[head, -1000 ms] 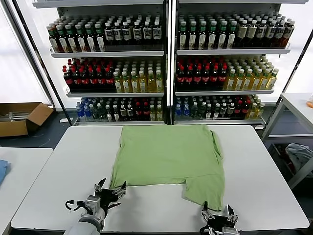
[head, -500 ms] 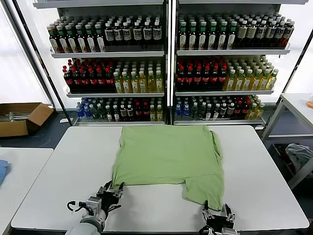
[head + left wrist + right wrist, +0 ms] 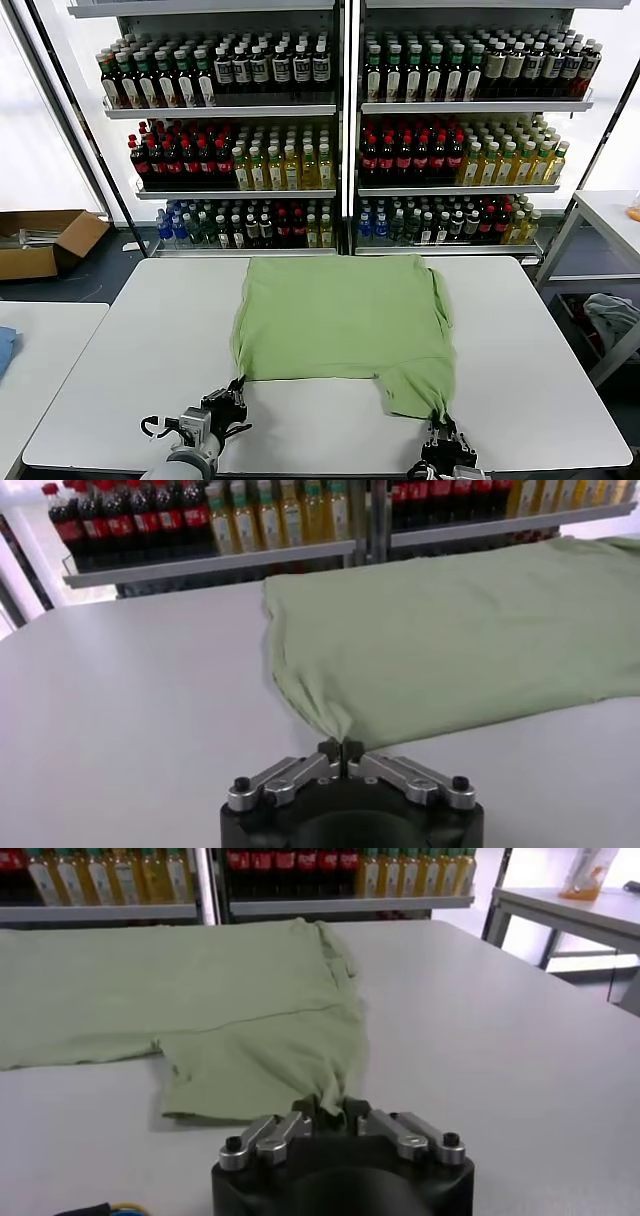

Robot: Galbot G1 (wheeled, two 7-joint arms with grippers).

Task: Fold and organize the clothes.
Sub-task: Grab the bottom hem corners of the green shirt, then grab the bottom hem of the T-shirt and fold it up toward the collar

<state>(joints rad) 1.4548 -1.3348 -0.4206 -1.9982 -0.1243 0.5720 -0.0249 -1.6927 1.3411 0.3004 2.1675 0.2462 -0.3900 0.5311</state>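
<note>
A light green shirt (image 3: 345,315) lies spread flat on the white table (image 3: 130,340), partly folded, with one flap hanging nearer at the right. My left gripper (image 3: 237,388) is shut on the shirt's near left corner; in the left wrist view (image 3: 342,744) the cloth is pinched between the fingertips. My right gripper (image 3: 441,423) is shut on the near right corner of the flap; in the right wrist view (image 3: 326,1106) the cloth bunches between the jaws. The shirt (image 3: 450,630) (image 3: 200,988) shows no collar, buttons or logo. No second shirt is in view.
Shelves of bottled drinks (image 3: 340,130) stand behind the table. A cardboard box (image 3: 45,240) sits on the floor at far left. Another table (image 3: 40,340) stands at left and a grey table (image 3: 610,215) at right, with cloth (image 3: 610,315) beneath it.
Both grippers have closed on the shirt's near corners. The left moved in and shut on the left corner; the right shut on the flap's corner.
</note>
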